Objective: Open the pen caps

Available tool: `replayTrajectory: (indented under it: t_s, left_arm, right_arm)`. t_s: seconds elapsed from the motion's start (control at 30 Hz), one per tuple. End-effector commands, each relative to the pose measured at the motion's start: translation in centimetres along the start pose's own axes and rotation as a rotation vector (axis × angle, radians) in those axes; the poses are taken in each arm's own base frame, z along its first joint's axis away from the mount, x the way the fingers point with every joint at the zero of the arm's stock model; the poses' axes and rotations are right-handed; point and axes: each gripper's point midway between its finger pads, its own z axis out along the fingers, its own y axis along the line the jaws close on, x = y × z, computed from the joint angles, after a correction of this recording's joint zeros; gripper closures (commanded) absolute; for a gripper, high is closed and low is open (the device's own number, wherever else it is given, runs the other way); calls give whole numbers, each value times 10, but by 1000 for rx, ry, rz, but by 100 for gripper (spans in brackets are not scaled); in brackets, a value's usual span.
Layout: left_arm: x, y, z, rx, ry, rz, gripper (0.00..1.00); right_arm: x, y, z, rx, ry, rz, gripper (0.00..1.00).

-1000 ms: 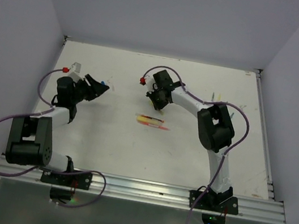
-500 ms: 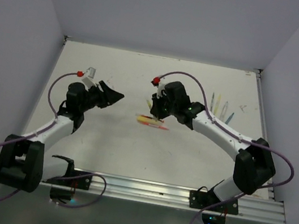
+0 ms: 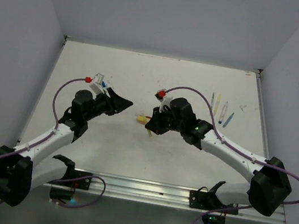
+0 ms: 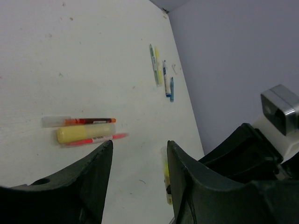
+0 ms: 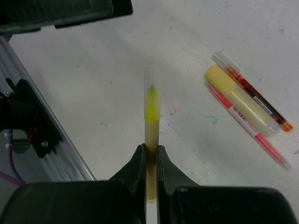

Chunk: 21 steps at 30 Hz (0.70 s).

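- Right wrist view: the right claw [image 5: 149, 151] is clamped on a yellow-green pen [image 5: 151, 133]. Its clear cap [image 5: 153, 88] points to 12 o'clock, clear of the jaws.
- Top view: the left claw [image 3: 127, 105] is part open and empty, at 9 o'clock of that pen.
- Four spare pens [image 5: 243, 105] lie on the table [image 5: 196, 42] at 2 o'clock of the cap.
- The cap is probably light, stiff, slick plastic. Pinch it mid-length and pull straight along the pen.
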Motion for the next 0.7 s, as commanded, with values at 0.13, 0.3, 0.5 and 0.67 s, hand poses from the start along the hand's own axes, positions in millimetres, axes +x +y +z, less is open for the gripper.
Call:
replayTrajectory:
  t_s: [0.13,0.3,0.5,0.67]
  left_arm:
    - [25,-13,6,37,25,-44,47]
    - [35,-30,13,73,47,-35,47]
    - [44,-37,17,86,62,-38,48]
    - [41,-40,16,87,43,-40,47]
  right_arm:
    - [-31,28,-15,-94,-112,7,100]
    - [-28,29,-11,-94,-103,10,100]
    - [-26,29,-8,-99,-103,7,100]
    - [-22,28,-4,-98,-90,5,100]
